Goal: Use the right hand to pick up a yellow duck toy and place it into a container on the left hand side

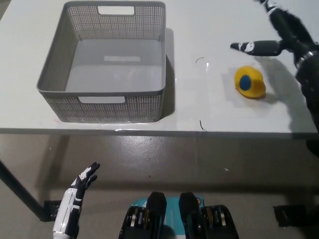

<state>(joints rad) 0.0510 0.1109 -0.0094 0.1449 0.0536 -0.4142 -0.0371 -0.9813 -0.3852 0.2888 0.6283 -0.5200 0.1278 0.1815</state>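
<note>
With the yellow duck toy [249, 82] lying on the white table [209, 107] well right of the empty grey mesh basket [107, 64], the black right hand [281, 37], open-fingered just beyond it, needed to lower squarely over it before closing, while the white left hand [75, 199], fingers apart, idled below the table's near edge.

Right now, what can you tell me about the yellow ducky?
The yellow duck toy is a small, rounded lump that looks soft or rubbery, with a round blue spot facing up. It lies on the white table, right of the grey mesh basket and apart from it. Nothing touches it but the table. The black right hand hovers open just beyond it.
</note>
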